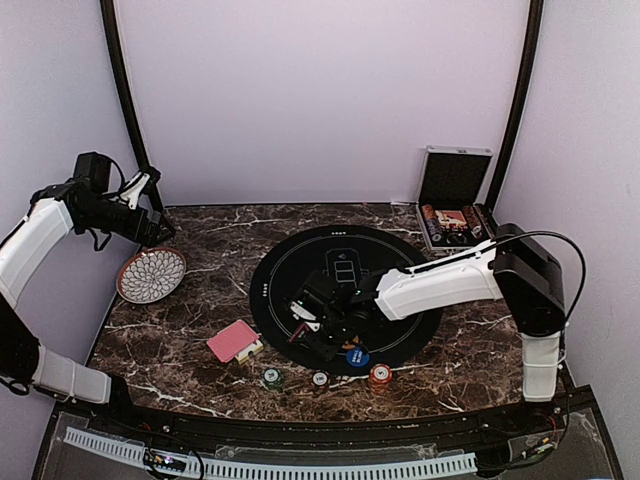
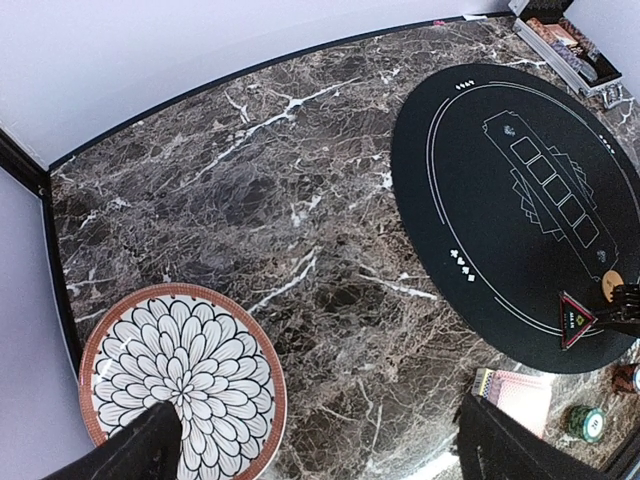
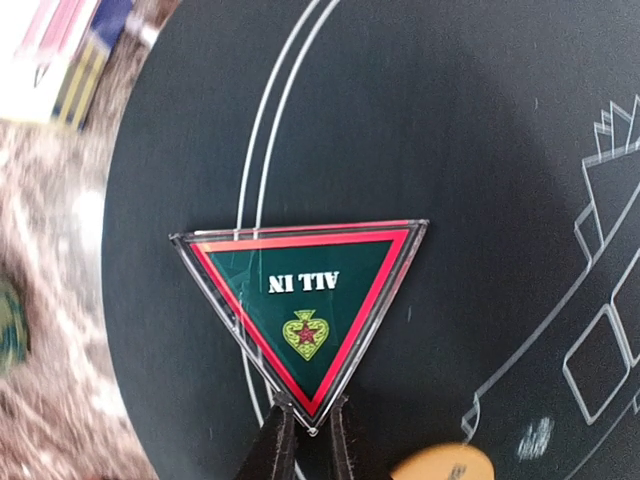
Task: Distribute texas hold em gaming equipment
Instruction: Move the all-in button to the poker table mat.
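The right gripper [image 3: 309, 425] pinches one corner of the triangular all-in marker [image 3: 300, 300] over the near-left edge of the round black mat [image 3: 450, 120]. The marker's broad side lies straight ahead of the fingertips. The right arm stretches low across the mat from its right side, plainly the nearer arm. The left gripper [image 2: 325, 445], jaws spread wide, hangs well off the mat's left, above a patterned plate [image 2: 180, 380].

The green and red triangular token [image 3: 300, 310] says "ALL IN" in white capitals, upside down in the right wrist view, with a yellow-green spade and red star next to the words. The blue chip [image 1: 357, 356] has white lettering too small to read.
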Action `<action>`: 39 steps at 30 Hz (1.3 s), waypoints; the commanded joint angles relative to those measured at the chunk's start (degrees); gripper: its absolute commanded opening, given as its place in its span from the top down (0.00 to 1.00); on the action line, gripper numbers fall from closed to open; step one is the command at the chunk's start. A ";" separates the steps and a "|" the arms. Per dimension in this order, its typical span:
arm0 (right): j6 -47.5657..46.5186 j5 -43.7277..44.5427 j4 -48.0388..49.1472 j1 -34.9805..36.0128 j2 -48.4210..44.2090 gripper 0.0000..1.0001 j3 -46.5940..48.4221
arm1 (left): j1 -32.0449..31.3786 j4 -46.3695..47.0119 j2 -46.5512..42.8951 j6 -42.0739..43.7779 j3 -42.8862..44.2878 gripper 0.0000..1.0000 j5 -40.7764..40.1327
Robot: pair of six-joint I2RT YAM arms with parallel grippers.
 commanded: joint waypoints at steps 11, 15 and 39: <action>6.41 5.45 2.59 -2.49 13.49 0.87 15.94 | 0.31 -2.36 -0.47 -0.28 2.08 0.01 0.65; 8.44 8.47 1.54 -3.56 16.75 0.87 21.23 | 0.31 -3.05 -0.43 -0.30 2.10 0.01 1.54; 9.65 8.20 -1.98 -6.88 21.23 0.71 35.27 | 0.31 -5.74 1.32 1.45 1.83 0.01 3.21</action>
